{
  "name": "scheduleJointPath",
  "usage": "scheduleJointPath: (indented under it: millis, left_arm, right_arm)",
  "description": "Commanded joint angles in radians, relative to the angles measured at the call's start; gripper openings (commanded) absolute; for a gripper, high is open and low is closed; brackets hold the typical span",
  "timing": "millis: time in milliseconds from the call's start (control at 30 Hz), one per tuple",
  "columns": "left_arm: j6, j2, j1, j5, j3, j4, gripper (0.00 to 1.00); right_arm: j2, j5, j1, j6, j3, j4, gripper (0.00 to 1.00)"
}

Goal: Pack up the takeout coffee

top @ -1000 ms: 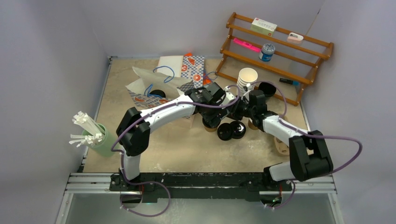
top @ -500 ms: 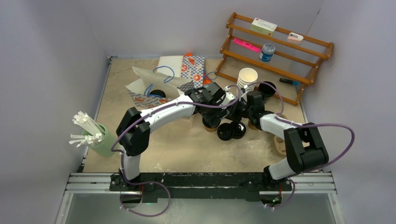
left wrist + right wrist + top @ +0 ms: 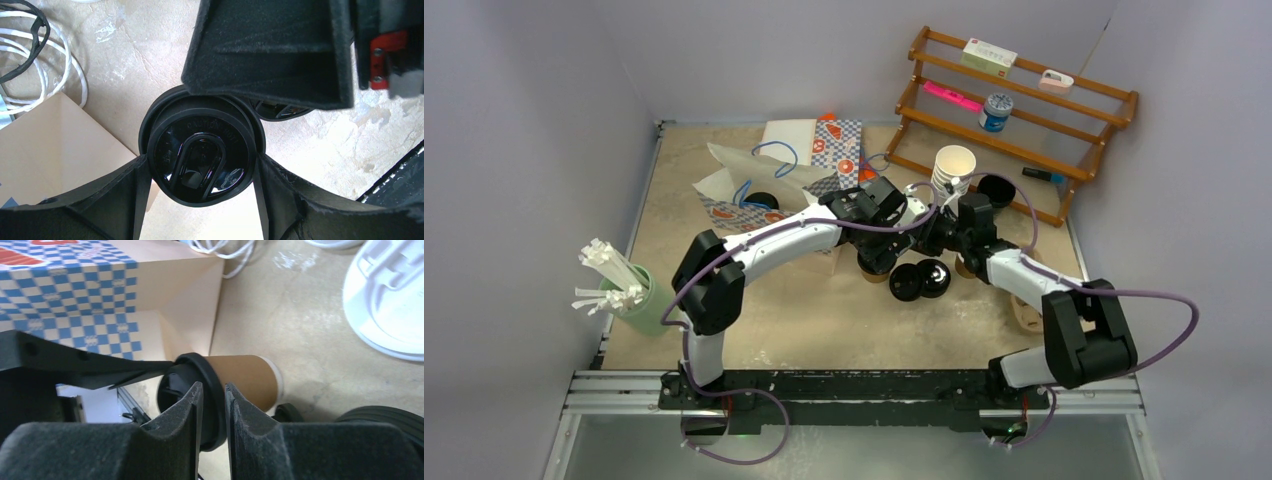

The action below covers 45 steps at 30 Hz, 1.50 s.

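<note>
One takeout coffee (image 3: 873, 264), a brown paper cup (image 3: 245, 375) with a black sip lid (image 3: 200, 150), stands mid-table beside the paper bag. My left gripper (image 3: 200, 162) comes down over it, and its two fingers press the lid's opposite sides. My right gripper (image 3: 214, 395) reaches in from the right, its jaws part open at the lid's rim with nothing between them. In the top view the left gripper (image 3: 879, 248) and the right gripper (image 3: 929, 240) meet over the cup and hide most of it.
A blue-checked paper bag (image 3: 754, 185) lies open behind and left of the cup. Loose black lids (image 3: 919, 280) sit just right of it. A stack of white cups (image 3: 952, 170), a wooden rack (image 3: 1014, 110), a white lid (image 3: 390, 295) and a green straw holder (image 3: 629, 295) stand around.
The right arm's elbow swung a little left and then back. Both grippers stayed at the cup's lid.
</note>
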Motion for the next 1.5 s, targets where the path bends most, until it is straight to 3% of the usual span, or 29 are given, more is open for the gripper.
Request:
scheduleJointPath:
  millis: [0, 500, 1100, 1467]
  left_arm:
    - [0.019, 0.114, -0.002, 0.016, -0.089, -0.082, 0.41]
    - [0.020, 0.117, 0.003, 0.015, -0.083, -0.083, 0.40]
    - [0.022, 0.130, 0.004, 0.006, -0.072, -0.087, 0.40]
    - [0.024, 0.133, 0.012, 0.014, -0.081, -0.076, 0.40]
  right_arm:
    - [-0.033, -0.044, 0.005, 0.024, -0.005, 0.069, 0.25]
    - [0.065, -0.024, 0.005, -0.017, 0.000, 0.083, 0.23]
    - [0.073, -0.026, 0.007, -0.085, -0.077, -0.035, 0.19]
    - [0.165, 0.014, 0.006, -0.111, -0.061, -0.145, 0.15]
